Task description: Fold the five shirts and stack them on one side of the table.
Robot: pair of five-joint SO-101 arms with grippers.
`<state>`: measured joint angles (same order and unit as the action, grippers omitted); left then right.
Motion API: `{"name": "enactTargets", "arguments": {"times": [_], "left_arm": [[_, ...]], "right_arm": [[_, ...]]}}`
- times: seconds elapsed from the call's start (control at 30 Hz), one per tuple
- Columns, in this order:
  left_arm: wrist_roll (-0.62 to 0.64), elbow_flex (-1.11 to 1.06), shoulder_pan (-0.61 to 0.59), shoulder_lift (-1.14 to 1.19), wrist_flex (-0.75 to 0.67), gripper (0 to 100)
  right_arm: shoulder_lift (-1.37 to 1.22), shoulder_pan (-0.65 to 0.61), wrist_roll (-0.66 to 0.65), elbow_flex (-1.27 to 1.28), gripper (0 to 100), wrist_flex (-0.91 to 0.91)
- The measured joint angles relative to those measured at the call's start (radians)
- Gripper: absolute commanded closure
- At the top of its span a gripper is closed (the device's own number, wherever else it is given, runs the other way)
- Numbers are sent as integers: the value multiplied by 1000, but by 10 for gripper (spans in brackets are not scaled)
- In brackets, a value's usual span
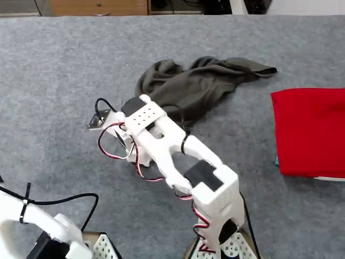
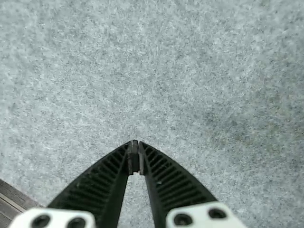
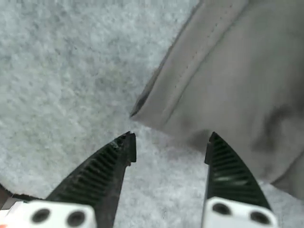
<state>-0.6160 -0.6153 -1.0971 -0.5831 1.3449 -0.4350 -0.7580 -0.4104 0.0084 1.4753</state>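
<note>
Dark shirt (image 3: 237, 71) is the one we are after now. Our right pincer (image 3: 170, 140) is spread wide, low over the table (image 1: 64, 65). The stitched edge of the shirt lies just past its tips, with a corner pointing at the gap. Nothing is pinched yet.

We think the step in hand is to grab this edge so we can pull the shirt flat. To do it well, we should slide in a bit more, so one tip goes on each side of the cloth. Then we press together on the stitched part, which looks thicker and should slip less. One layer is best, since a bunch of layers would drag the whole heap along.

Our left pincer (image 2: 135, 145) is pressed together with nothing in it, above bare grey table at the near left.

From above, the dark shirt lies in a crumpled heap around the middle of the table, a bit to the far side. The right arm (image 1: 178, 156) reaches from the near edge to the heap's near left side. A red shirt (image 1: 310, 129) lies folded flat at the right, well apart from the heap. Thin edges of other cloth peek out under it, so we guess that is the stack.
</note>
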Motion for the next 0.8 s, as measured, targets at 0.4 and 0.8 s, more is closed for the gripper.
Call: {"name": "enactTargets", "arguments": {"times": [0.4,0.8], "left_arm": [[0,0,0,0,0,980],[0,0,0,0,0,980]], "right_arm": [[-178,-11,2,-213,755,94],[-213,-138,2,-350,755,270]]}}
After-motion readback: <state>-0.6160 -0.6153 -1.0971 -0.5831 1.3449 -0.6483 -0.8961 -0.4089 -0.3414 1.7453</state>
